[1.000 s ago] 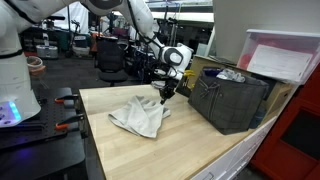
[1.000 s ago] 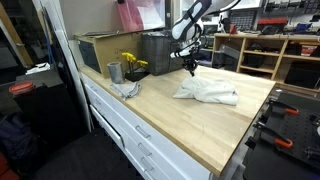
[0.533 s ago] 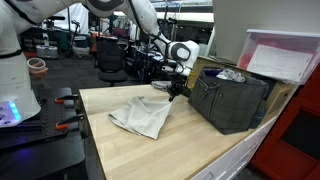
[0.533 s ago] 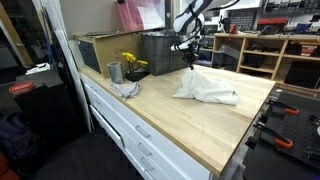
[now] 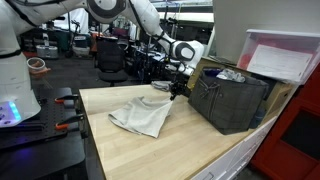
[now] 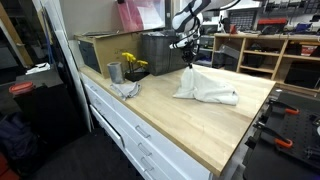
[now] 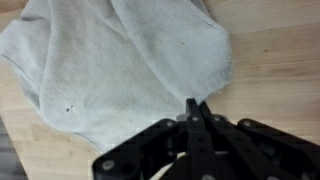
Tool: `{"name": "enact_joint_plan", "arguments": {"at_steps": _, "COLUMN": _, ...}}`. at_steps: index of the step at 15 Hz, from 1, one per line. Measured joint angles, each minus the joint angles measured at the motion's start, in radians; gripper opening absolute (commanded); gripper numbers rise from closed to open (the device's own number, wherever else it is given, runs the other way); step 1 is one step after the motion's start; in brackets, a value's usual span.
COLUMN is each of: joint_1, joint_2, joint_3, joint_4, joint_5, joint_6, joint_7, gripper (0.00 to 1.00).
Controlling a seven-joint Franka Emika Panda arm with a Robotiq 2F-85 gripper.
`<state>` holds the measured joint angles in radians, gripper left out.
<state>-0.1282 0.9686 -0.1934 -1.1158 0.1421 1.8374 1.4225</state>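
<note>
A white cloth (image 5: 140, 116) lies crumpled on the wooden table (image 5: 180, 150); it also shows in the exterior view (image 6: 208, 90) and the wrist view (image 7: 110, 70). My gripper (image 5: 177, 90) is shut on one corner of the cloth and holds that corner raised in a peak above the table, seen in both exterior views (image 6: 190, 64). In the wrist view the closed fingertips (image 7: 197, 106) pinch the cloth's edge. The rest of the cloth still rests on the table.
A black crate (image 5: 232, 100) stands on the table close beside the gripper. A metal cup (image 6: 114, 72), yellow flowers (image 6: 131, 62) and a small grey rag (image 6: 128, 89) sit near the table's far corner. A white-lidded bin (image 5: 285, 55) is behind the crate.
My gripper has risen and shifted toward the black crate, pulling the cloth's corner up into a peak. The rest of the cloth has stayed in place.
</note>
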Motion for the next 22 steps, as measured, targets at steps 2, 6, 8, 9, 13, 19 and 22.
{"name": "enact_joint_plan", "arguments": {"at_steps": 2, "joint_1": -0.01, "joint_2": 0.01, "joint_3": 0.01, "joint_4": 0.024, "joint_5": 0.004, "joint_6": -0.01, "joint_7": 0.0, "gripper": 0.5}}
{"name": "enact_joint_plan", "arguments": {"at_steps": 6, "joint_1": -0.011, "joint_2": 0.015, "joint_3": 0.005, "joint_4": 0.027, "joint_5": -0.025, "joint_6": -0.004, "joint_7": -0.001, "gripper": 0.78}}
{"name": "enact_joint_plan", "arguments": {"at_steps": 8, "joint_1": 0.0, "joint_2": 0.012, "joint_3": -0.018, "joint_4": 0.007, "joint_5": -0.077, "joint_6": -0.003, "joint_7": -0.004, "gripper": 0.94}}
{"name": "enact_joint_plan", "arguments": {"at_steps": 9, "joint_1": 0.006, "joint_2": 0.008, "joint_3": -0.03, "joint_4": -0.013, "joint_5": -0.107, "joint_6": -0.003, "joint_7": -0.01, "gripper": 1.0}}
{"name": "enact_joint_plan", "arguments": {"at_steps": 13, "joint_1": 0.023, "joint_2": -0.041, "joint_3": -0.069, "joint_4": -0.15, "joint_5": -0.221, "joint_6": 0.004, "joint_7": -0.076, "gripper": 1.0}}
{"name": "enact_joint_plan", "arguments": {"at_steps": 19, "joint_1": 0.022, "joint_2": -0.159, "joint_3": -0.116, "joint_4": -0.415, "joint_5": -0.331, "joint_6": 0.075, "joint_7": -0.145, "gripper": 1.0}}
{"name": "enact_joint_plan", "arguments": {"at_steps": 22, "joint_1": 0.007, "joint_2": -0.244, "joint_3": -0.119, "joint_4": -0.561, "joint_5": -0.334, "joint_6": 0.128, "joint_7": -0.243, "gripper": 1.0}}
